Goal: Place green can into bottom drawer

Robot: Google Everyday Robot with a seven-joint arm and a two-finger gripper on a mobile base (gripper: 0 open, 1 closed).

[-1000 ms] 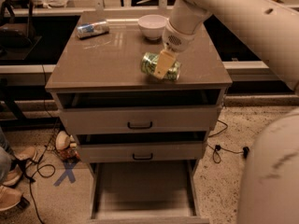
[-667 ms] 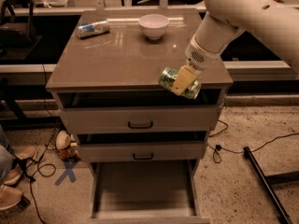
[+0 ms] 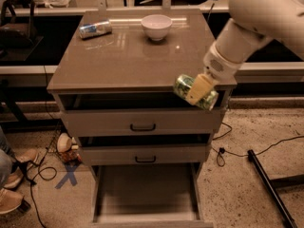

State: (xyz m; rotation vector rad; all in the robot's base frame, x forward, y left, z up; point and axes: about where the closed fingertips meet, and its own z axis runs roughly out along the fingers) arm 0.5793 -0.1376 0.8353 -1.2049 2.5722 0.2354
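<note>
Green can, small, with a mottled green-and-white label (image 3: 182,86): held tilted in mid-air just off the front right edge of the grey-brown cabinet top (image 3: 128,56), level with the upper right corner of the top drawer (image 3: 142,121) and well above the pulled-out bottom drawer (image 3: 142,191). Two-finger gripper (image 3: 198,92) on the white arm is clamped around the can's middle, one beige finger (image 3: 199,87) lying across the label. At the back of the top, a silver-blue can (image 3: 95,29) lies on its side at left, and a white bowl (image 3: 156,26) sits near centre.

Two cans (image 3: 95,29) (image 3: 181,86), three drawers (image 3: 142,122) (image 3: 142,155) (image 3: 147,189), one bowl (image 3: 156,26)
</note>
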